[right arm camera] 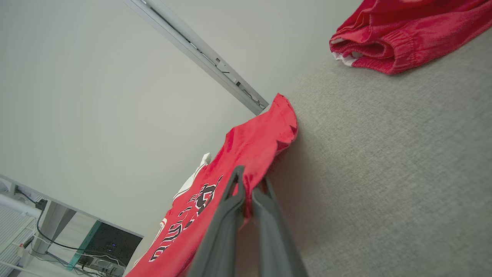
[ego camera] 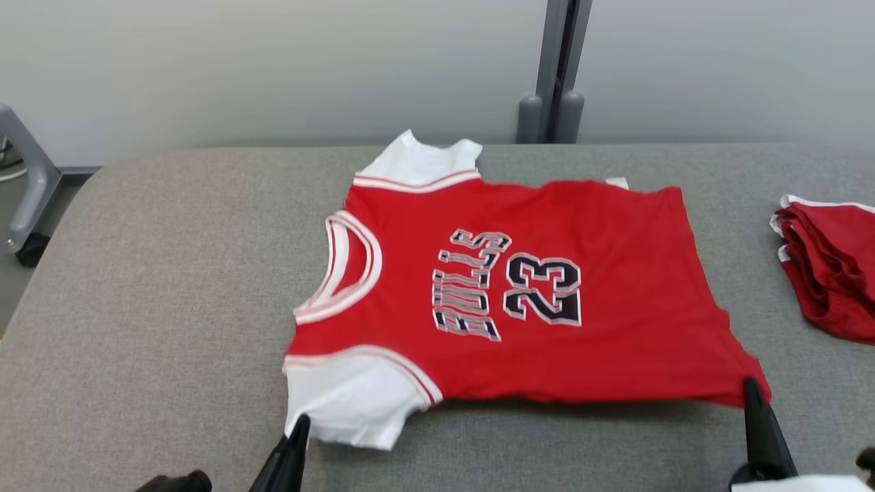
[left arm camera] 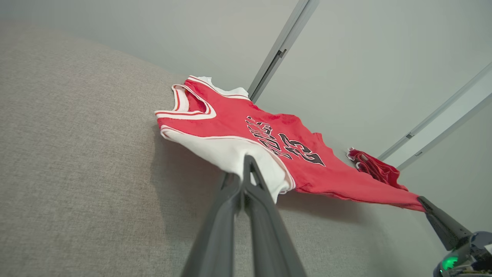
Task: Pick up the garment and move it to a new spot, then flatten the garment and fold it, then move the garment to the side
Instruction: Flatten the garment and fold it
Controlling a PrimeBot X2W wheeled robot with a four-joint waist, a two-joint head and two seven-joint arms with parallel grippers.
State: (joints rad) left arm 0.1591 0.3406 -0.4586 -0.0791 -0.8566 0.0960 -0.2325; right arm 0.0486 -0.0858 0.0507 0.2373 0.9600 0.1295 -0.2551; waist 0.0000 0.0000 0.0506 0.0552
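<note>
The garment (ego camera: 519, 294) is a red jersey with white sleeves and "BULLS 23" on the chest, spread front-up on the grey table, collar to the left. My left gripper (ego camera: 301, 420) is shut on the near white sleeve (left arm camera: 230, 154), pinching its edge. At the near right hem corner (right arm camera: 253, 181) my right gripper (ego camera: 750, 384) is shut on the red cloth. The near edge of the garment (left arm camera: 346, 188) hangs slightly lifted between the two grips, casting a shadow on the table.
A second red garment (ego camera: 830, 266) lies bunched at the right edge of the grey padded table (ego camera: 171, 287). Behind the table stand a pale wall and a grey post (ego camera: 557, 68). A grey frame (ego camera: 27, 178) stands off the table's left side.
</note>
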